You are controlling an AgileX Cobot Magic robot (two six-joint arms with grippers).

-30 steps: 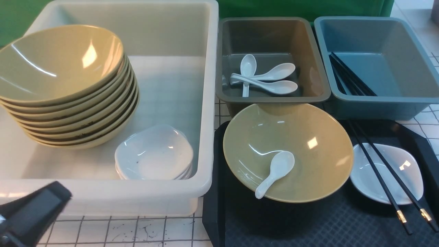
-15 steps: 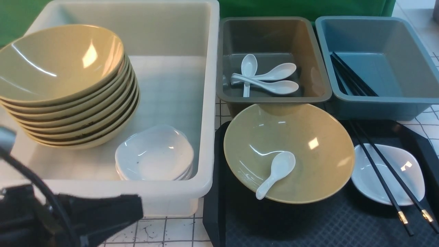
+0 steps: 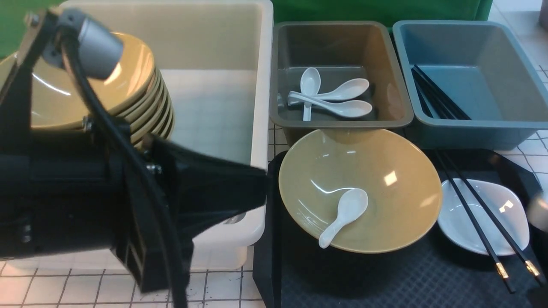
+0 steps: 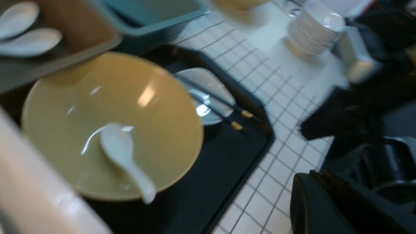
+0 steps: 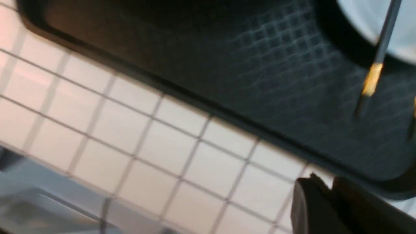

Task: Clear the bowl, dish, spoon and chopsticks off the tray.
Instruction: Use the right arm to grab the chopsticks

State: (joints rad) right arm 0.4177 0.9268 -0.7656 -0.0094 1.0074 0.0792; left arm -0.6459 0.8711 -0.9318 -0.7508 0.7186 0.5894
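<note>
Left jaws clenched empty, right jaws unclear; the glossy spoon (image 3: 346, 210) looks slippery, best pinched by its handle.

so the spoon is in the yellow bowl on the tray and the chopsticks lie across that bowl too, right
Not quite: the front view shows the chopsticks lie across the small white dish, not the bowl. The spoon is in the bowl on the tray.
</note>
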